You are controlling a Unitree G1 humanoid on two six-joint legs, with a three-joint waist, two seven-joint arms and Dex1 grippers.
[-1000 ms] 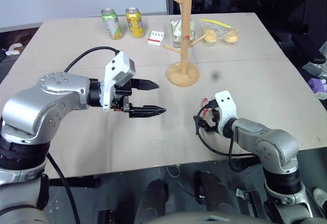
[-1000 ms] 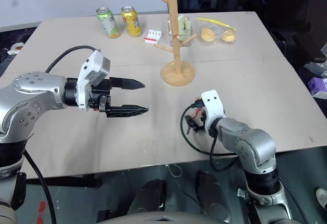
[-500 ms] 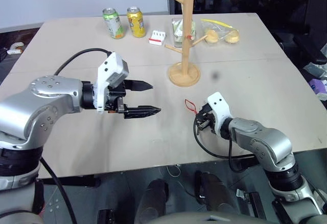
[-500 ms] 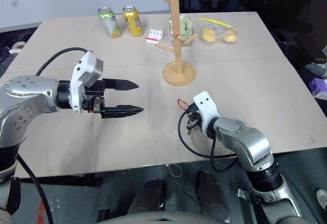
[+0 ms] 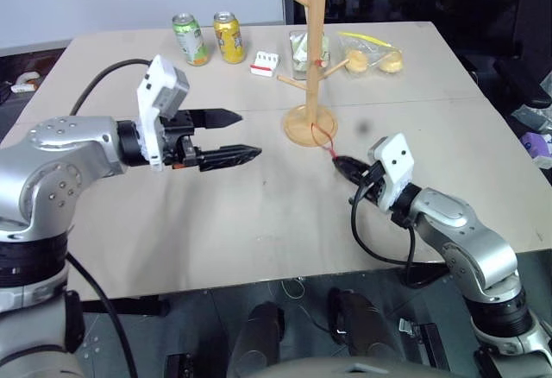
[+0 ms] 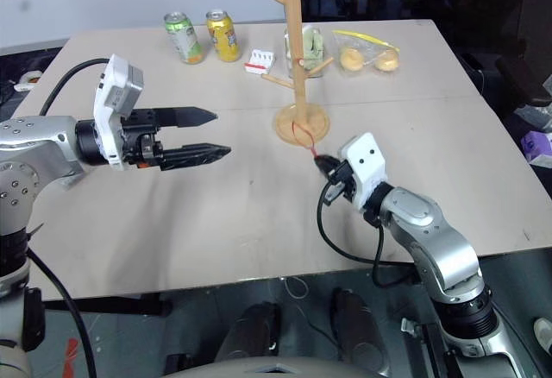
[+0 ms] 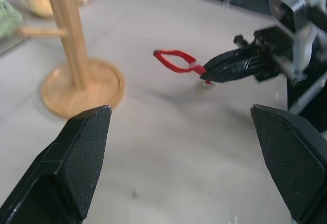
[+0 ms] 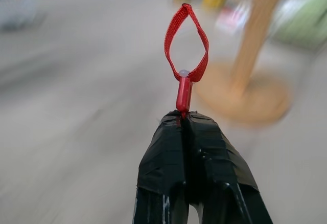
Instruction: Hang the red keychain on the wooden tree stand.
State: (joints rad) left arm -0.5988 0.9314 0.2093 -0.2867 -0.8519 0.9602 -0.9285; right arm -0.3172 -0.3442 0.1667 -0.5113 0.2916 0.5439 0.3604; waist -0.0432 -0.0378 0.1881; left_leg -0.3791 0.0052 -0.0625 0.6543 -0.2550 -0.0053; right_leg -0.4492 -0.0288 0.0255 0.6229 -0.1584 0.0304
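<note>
right gripper (image 8: 185,119) jaws clamp red keychain (image 8: 185,50), key hidden; left gripper (image 5: 235,135) jaws spread.

The right hand (image 8: 185,115) now pinches the red keychain (image 8: 185,50) and is raised off the counter (image 5: 259,223), nearer the wooden tree stand (image 5: 314,59).

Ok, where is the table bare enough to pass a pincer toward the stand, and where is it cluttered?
Bare: the table between the open left pincer and the right pincer shut on the red keychain, up to the wooden tree stand. Crowded: behind it, with cans, a small box and snack bags.
</note>
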